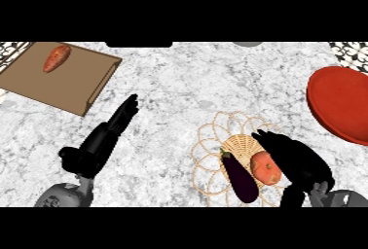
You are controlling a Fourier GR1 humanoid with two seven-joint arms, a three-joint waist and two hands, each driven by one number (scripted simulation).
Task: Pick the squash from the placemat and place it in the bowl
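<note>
Right hand sits down by the counter's near edge, fingers at the right edge of the orange squash on the woven placemat; squash hasn't left the mat; a dark eggplant lies just beside it on the same mat; red bowl is over at the right edge; left hand rests open, fingers straight; far-left corner has a cutting board with a sweet potato on it.

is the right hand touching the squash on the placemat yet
Cannot tell. In the head view the right hand overlaps the squash's right edge beside the eggplant, but from straight above neither contact nor a gap shows.
</note>
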